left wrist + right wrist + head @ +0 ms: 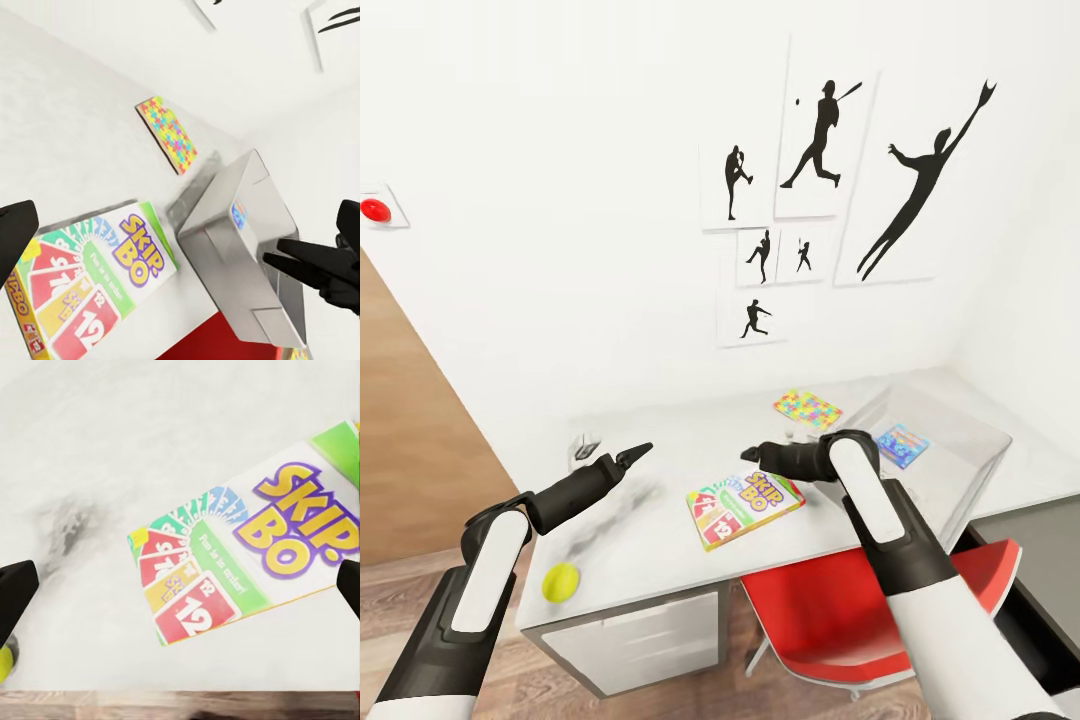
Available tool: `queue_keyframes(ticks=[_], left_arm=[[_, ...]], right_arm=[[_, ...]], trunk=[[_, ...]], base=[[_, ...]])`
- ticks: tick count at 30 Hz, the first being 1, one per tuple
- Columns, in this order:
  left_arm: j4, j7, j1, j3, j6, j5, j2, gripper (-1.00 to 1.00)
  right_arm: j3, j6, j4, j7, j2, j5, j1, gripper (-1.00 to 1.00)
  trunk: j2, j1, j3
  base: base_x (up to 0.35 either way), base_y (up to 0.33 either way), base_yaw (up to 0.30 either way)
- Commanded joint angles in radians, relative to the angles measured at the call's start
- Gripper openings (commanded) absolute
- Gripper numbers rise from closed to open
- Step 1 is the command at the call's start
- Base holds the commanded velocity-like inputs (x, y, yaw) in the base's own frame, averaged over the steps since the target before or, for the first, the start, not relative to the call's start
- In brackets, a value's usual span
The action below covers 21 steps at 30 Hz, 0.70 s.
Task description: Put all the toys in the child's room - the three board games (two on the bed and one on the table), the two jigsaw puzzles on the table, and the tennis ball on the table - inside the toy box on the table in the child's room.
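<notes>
We see the pale surface (660, 530) against the white wall with its black baseball silhouette pictures (820, 150). The Skip-Bo box (745, 506) lies flat near the front edge of the surface, face up, with nothing gripping it. Our left tool (641, 454) hovers above the surface to the left of the box, and from the head view we cannot tell whether its fingers are spread or pressed together. Our right tool (751, 455) hangs just above the far edge of the box; the right wrist view shows its two dark fingertips (15, 592) wide apart, the box lying between them and untouched. The tennis ball (560, 581) rests at the front left corner of the surface. A jigsaw puzzle (807, 408) lies flat near the wall. Beside it stands the toy box (980, 455), holding the small blue board game (903, 445). A red-seated chair (810, 610) is tucked below.
</notes>
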Motion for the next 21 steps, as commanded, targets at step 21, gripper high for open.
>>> queue_keyframes(ticks=[21], left_arm=[[0.0,-0.004,-0.001,0.002,0.006,0.002,0.0,1.0]], right_arm=[[0.026,-0.007,0.309,-0.015,0.016,-0.007,-0.112,1.0]], trunk=[[-0.002,0.001,-0.002]], base=[[0.0,0.0,0.0]])
